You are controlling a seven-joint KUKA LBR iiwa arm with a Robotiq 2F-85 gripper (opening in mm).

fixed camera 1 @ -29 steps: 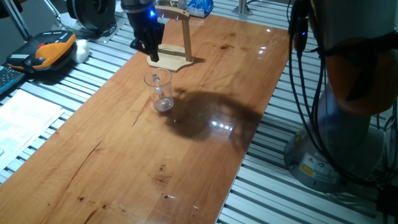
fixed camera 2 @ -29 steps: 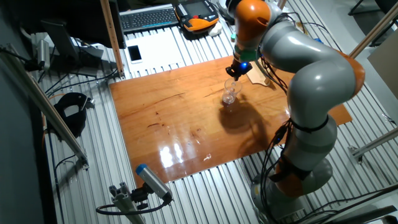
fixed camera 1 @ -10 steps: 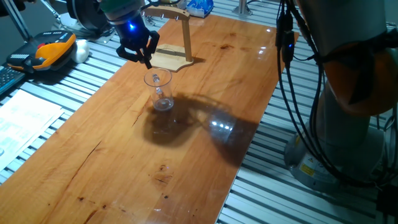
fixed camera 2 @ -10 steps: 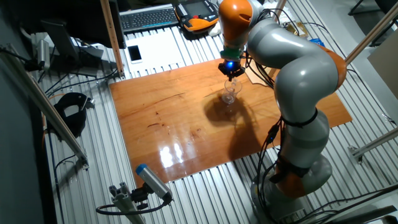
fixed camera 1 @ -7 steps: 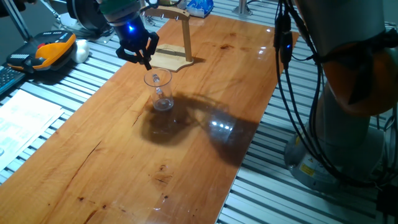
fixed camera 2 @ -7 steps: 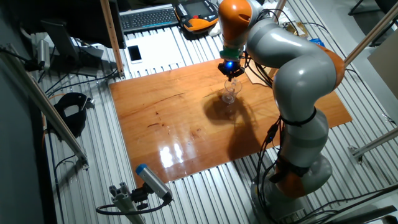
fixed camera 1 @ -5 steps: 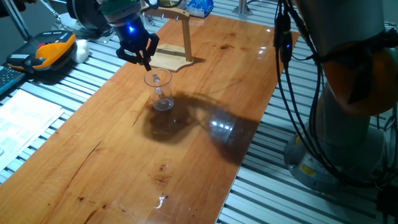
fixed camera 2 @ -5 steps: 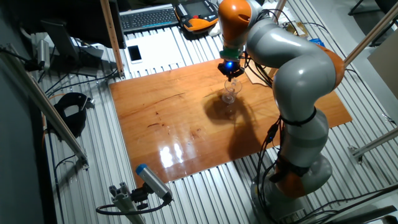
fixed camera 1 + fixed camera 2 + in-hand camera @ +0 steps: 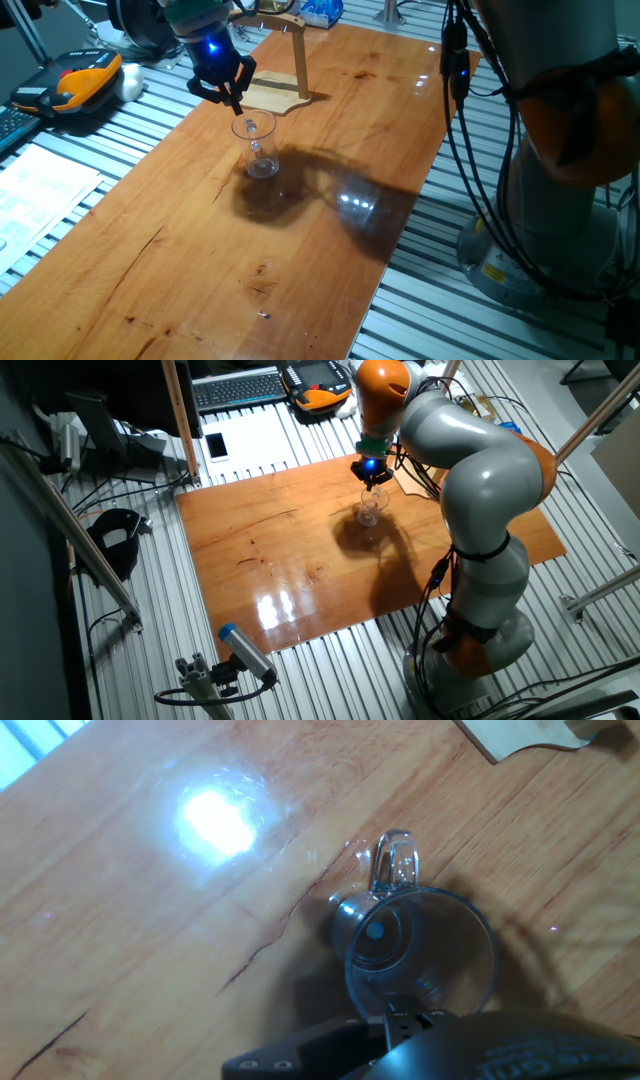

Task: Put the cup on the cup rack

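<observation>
Jaws hover just above the upright cup [image 9: 257, 146], their opening unclear.

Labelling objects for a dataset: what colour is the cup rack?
Light, pale wood: the cup rack shows best in the one fixed view, behind the cup.

Room's fairly dim, lit from overhead. The arm throws a big dark shadow over the wooden table [image 9: 330, 190], with glossy glare patches. Hand view has a blown-out white hotspot and soft, blurry edges.
</observation>
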